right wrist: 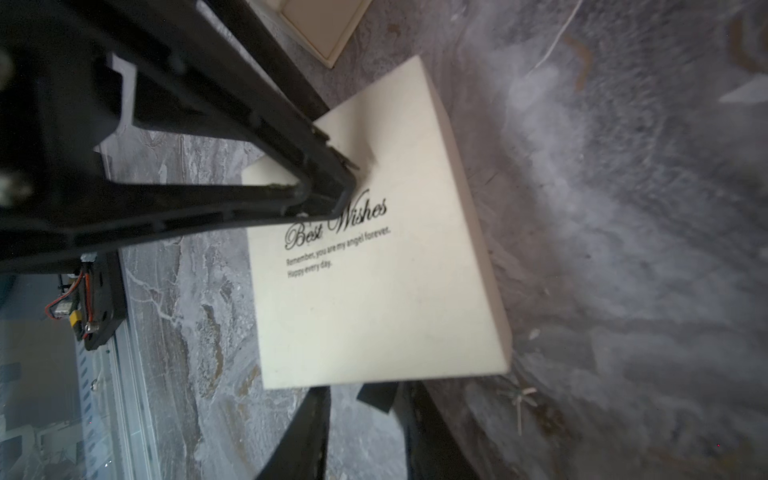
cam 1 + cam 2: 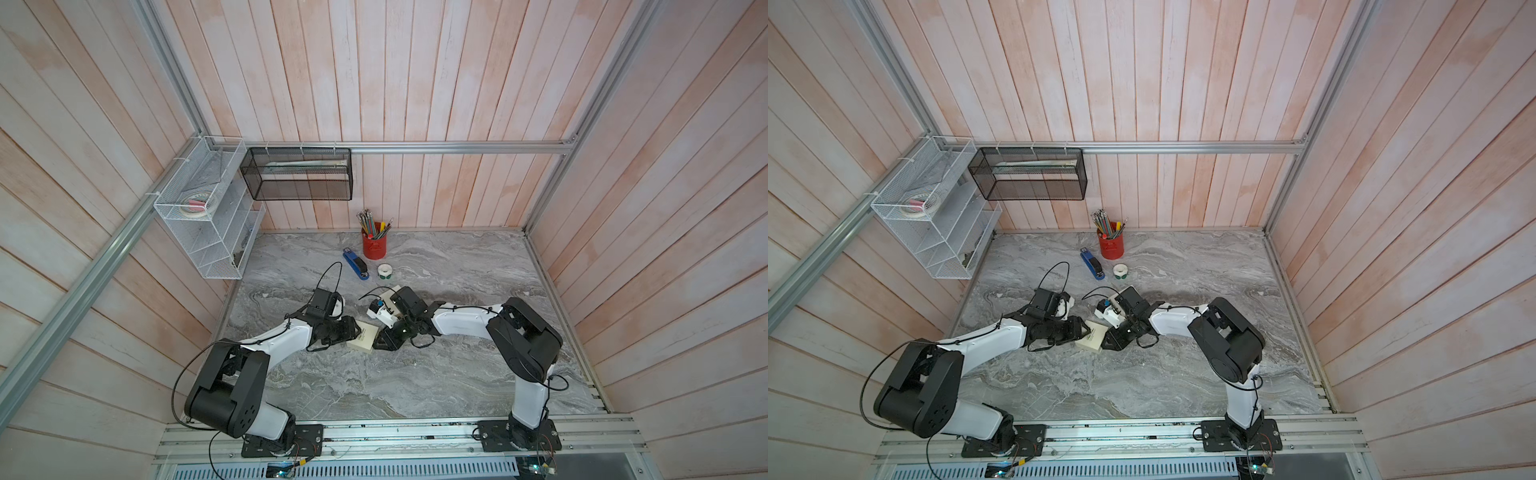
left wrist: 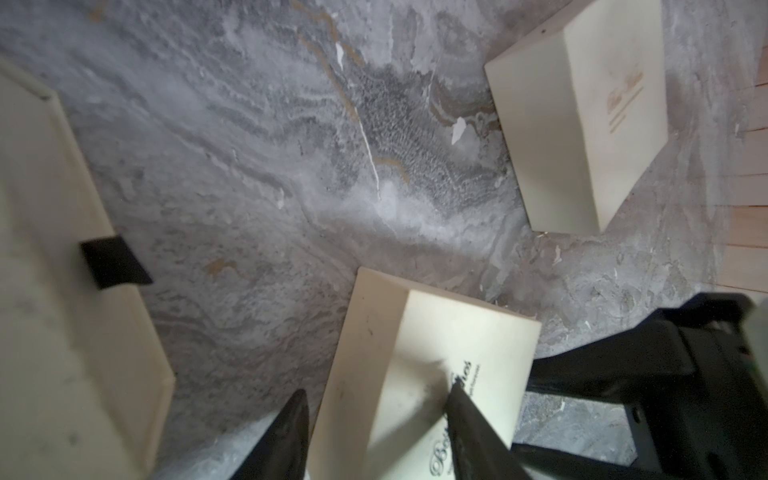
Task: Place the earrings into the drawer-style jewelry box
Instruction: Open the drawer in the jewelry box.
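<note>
Seemingly three cream boxes [image 3: 469, 332]; left pincer [image 3: 376, 390], right pincer [image 1: 365, 395]

**Both arms in, grippers nose to nose, both part-open**

Left arm [image 2: 274, 345]: elbow out wide, forearm running inward and low, wrist pitched down. Left gripper [image 3: 378, 388]: jaws apart with a clear gap. One fingertip [image 1: 347, 183] is pressed down on what lies under it, and its partner stands off to the side.

Right arm [image 2: 461, 320]: upper link rising from the base, elbow bent, forearm running inward to meet the left. Right gripper [image 1: 368, 390]: jaws apart, fingers not touching each other.

The two sets of fingertips point at each other, near but not in contact.
</note>
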You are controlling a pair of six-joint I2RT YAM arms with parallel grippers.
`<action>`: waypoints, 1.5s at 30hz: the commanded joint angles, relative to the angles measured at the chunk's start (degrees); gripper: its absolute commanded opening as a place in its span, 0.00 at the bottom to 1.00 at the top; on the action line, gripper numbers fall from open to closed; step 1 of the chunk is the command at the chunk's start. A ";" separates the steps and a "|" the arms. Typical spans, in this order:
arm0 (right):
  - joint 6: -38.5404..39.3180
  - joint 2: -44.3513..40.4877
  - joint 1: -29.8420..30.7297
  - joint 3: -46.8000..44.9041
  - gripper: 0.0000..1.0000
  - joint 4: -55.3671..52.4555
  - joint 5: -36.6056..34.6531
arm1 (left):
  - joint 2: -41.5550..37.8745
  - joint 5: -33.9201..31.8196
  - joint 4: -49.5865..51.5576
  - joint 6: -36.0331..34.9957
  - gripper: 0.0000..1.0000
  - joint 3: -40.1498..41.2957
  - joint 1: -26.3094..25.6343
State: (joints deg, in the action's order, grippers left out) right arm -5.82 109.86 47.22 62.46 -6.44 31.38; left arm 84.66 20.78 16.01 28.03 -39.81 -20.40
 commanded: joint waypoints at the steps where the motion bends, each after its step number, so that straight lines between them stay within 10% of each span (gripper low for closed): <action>1: -0.39 1.32 0.41 1.73 0.30 0.05 -2.10 | 1.09 -0.59 0.85 -1.46 0.54 0.17 0.22; 24: -0.77 2.65 0.66 5.13 0.00 0.81 0.17 | -1.87 -3.48 3.63 -1.58 0.54 0.85 1.13; 45: -0.85 2.18 1.91 5.09 0.00 -0.51 -3.46 | 1.02 -10.50 9.84 -1.93 0.54 0.17 2.80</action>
State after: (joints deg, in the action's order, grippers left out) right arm -6.83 114.34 48.73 69.28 -6.79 29.15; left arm 82.94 14.90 20.18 27.57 -40.49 -17.58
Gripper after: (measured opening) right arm 0.040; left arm 0.541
